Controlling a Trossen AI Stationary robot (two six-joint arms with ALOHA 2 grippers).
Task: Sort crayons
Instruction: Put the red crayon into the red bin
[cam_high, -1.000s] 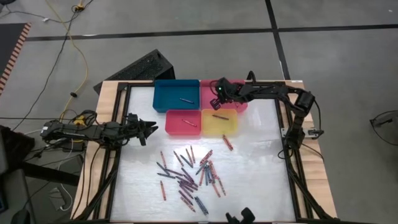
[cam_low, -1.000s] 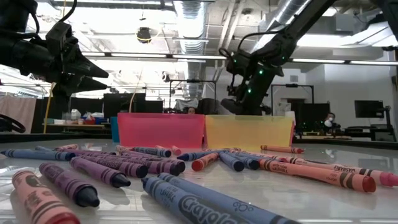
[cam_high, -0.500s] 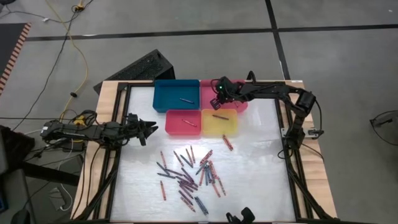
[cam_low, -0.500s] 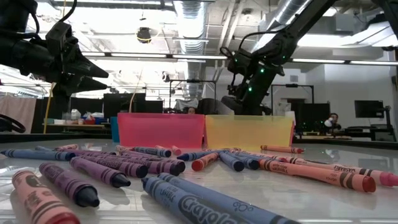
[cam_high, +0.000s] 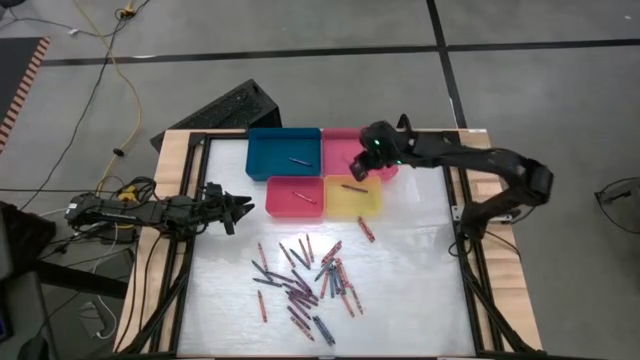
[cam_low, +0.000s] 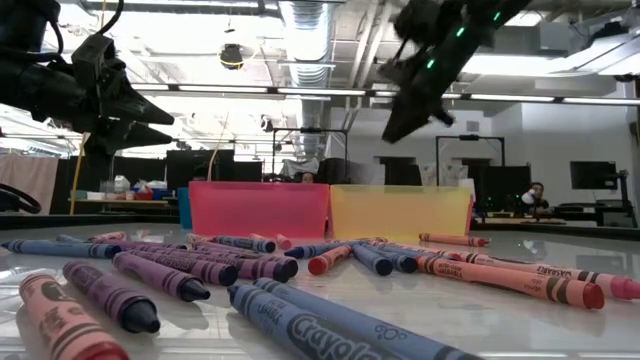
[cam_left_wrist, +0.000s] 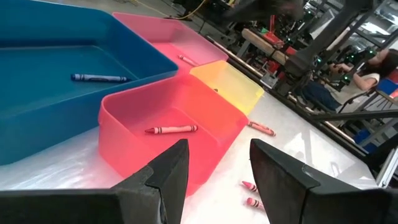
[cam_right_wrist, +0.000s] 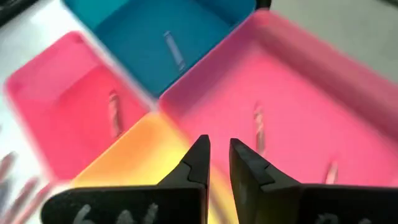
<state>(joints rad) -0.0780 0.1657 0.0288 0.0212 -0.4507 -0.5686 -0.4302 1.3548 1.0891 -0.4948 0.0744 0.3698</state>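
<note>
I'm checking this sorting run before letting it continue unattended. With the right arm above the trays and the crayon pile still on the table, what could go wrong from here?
1. The crayons lie overlapped in a dense pile, so a grasp may catch two colours or scatter neighbours.
2. The right gripper, empty with a narrow gap, hovers by the border of the pink tray and yellow tray; a low move could clip a rim.
3. The left gripper, open, waits beside the red tray and could nudge it.

two dark arms of jointed black links

the right arm (cam_high: 470, 160) carried small green lights near its wrist; black cables trailed beside the left arm (cam_high: 150, 211); each ended in two tapered black fingers (cam_left_wrist: 166, 177).
</note>
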